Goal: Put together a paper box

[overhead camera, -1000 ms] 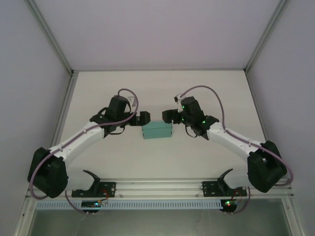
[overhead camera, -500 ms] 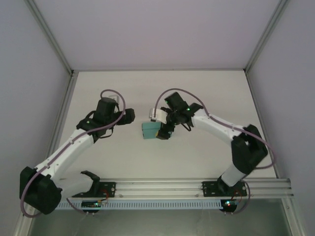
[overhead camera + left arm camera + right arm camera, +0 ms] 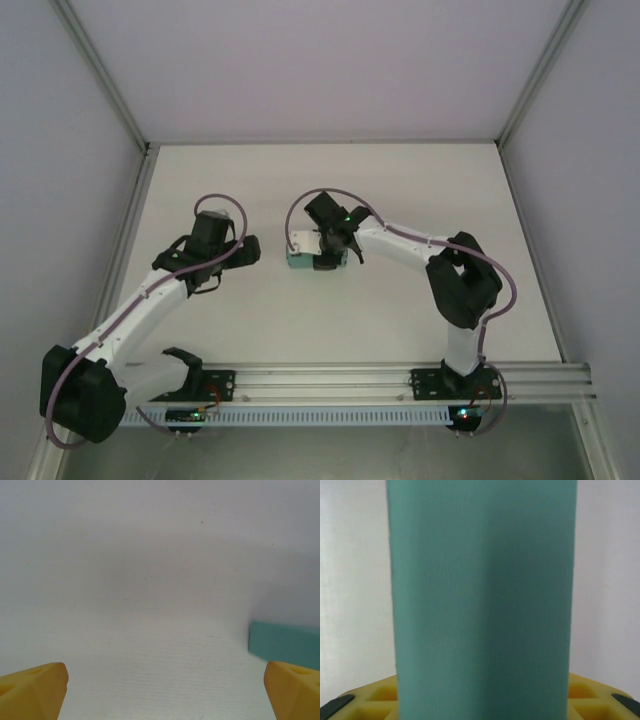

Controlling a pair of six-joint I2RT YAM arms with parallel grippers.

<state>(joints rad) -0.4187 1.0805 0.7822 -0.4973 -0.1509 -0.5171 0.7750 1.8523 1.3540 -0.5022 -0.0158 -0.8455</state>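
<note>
At the middle of the white table (image 3: 420,180), a small teal paper box (image 3: 297,265) sits folded into shape. The right end effector (image 3: 323,260) is over the box's right end. The box runs up between its yellow fingers (image 3: 372,696), probably so it can be gripped or steadied, but I cannot tell whether they press the card. The left end effector (image 3: 250,250) hovers just left of the box, apart from it, fingers spread wide, likely ready to help. Bare table lies open all around, and the walls (image 3: 60,200) stand well away.
</note>
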